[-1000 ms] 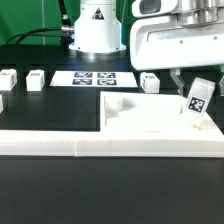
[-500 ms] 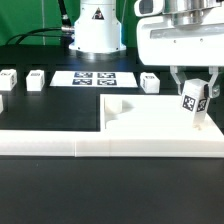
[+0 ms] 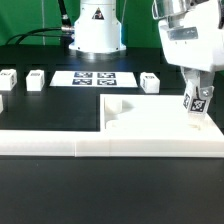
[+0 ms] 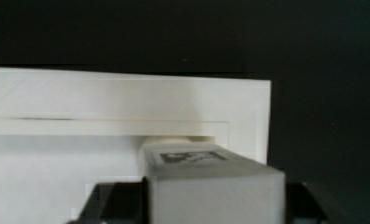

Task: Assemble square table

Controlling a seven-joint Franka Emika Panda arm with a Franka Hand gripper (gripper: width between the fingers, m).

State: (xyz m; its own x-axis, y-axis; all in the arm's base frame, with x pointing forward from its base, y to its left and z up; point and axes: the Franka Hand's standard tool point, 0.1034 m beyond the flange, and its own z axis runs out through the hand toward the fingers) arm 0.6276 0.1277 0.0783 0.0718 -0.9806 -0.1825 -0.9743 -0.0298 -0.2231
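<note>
Stage: early. The gripper [image 3: 197, 92] is clamped on one leg [image 3: 196, 104], which it holds tilted. The leg's lower end meets the square slab [image 3: 150, 118] at the slab's corner on the exterior view's right. Whether it is seated or only touching cannot be told.

No leg appears fixed to the slab. Loose legs [image 3: 37, 79] lie toward the table's back edge, on either side of the marker board [image 3: 92, 77]. The slab rests against the low white wall [image 3: 60, 145] near the table's front edge.

Judgement: this leg remains to be fitted, then all the others.

Only the wrist view shows dark fingers [image 4: 114, 205] flanking the leg just short of the slab's corner. Only the exterior view shows the tilt and the spare legs.
</note>
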